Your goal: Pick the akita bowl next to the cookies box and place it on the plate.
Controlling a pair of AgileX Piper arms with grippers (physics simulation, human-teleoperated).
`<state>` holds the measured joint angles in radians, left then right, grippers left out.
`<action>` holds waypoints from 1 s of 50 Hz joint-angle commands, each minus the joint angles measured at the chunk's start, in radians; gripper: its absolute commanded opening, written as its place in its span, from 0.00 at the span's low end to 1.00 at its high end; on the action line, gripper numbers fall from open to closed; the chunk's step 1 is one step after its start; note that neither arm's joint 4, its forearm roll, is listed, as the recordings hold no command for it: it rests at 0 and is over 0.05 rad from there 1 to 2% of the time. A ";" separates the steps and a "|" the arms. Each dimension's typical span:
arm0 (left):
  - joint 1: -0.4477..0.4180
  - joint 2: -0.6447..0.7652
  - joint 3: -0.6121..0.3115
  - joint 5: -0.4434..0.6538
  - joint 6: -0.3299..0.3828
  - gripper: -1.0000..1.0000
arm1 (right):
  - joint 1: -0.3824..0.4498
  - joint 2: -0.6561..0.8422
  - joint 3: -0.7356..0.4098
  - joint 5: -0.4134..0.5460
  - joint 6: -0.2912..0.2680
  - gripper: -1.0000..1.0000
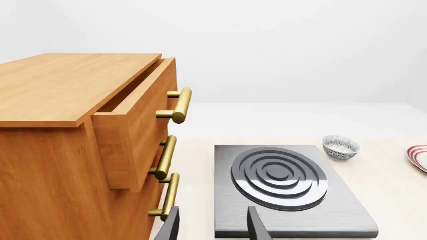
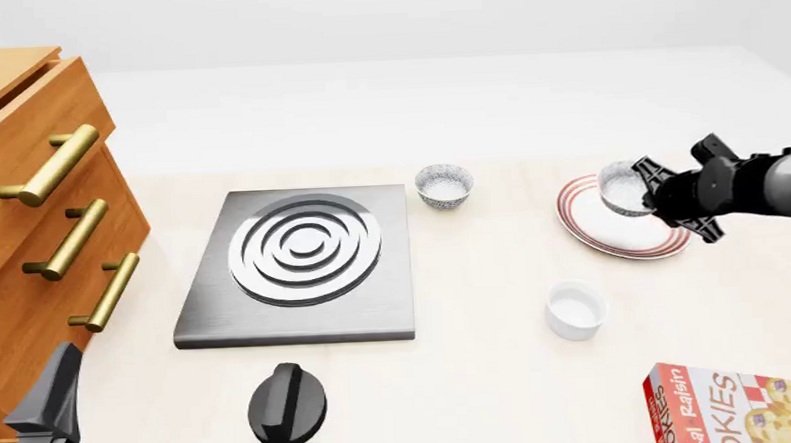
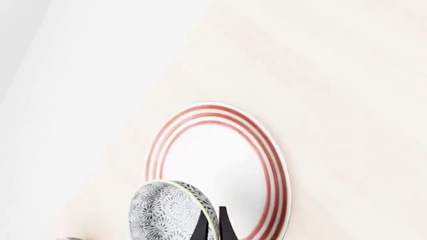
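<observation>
Right tool point(image 2: 645, 193): clamped on the rim of the small round akita bowl with the dark grey-and-white patterned outside point(image 2: 621, 188). In the front view the bowl is held over the round white plate with thin red-brown stripes at its rim point(image 2: 616, 237). In the right wrist view the same bowl point(image 3: 170, 212) sits tilted on edge between the dark fingers point(image 3: 224, 226), with the plate point(image 3: 270, 150) behind it. Whether the bowl touches the plate cannot be told.

Left tool point(image 1: 213, 227): fingers apart, holding nothing. It sits low at the near left corner of the pale desk point(image 2: 509, 377), beside the wooden drawer cabinet with brass bar handles point(image 2: 47, 197). The cabinet's top drawer point(image 1: 137, 120) stands partly pulled out.

Other items on the desk:
- Grey square stove with a ring burner point(image 2: 304, 261), left of centre, just beside the cabinet.
- A second, same-looking patterned bowl point(image 2: 444, 184), upright, beyond the stove's far right corner and well apart from the plate.
- Plain smooth white cup point(image 2: 576, 310), upright, on the near side of the plate.
- Black knob-shaped object point(image 2: 287, 404), on the near side of the stove.
- Red cardboard cookies box with white lettering point(image 2: 738, 402), at the near right corner, partly cut off by the frame edge and well apart from the held bowl.
</observation>
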<state>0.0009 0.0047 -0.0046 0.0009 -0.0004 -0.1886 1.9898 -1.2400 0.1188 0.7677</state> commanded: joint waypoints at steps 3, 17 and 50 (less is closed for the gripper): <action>0.000 0.000 0.000 0.000 0.000 1.00 | 0.002 0.047 -0.026 -0.024 0.005 0.00; 0.000 0.000 0.000 0.000 0.000 1.00 | -0.002 0.077 -0.042 -0.027 0.000 0.00; 0.000 0.000 0.000 0.000 0.000 1.00 | -0.014 0.145 -0.075 -0.053 -0.003 0.00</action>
<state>0.0009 0.0047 -0.0046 0.0009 -0.0003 -0.1991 2.1233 -1.2996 0.0711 0.7630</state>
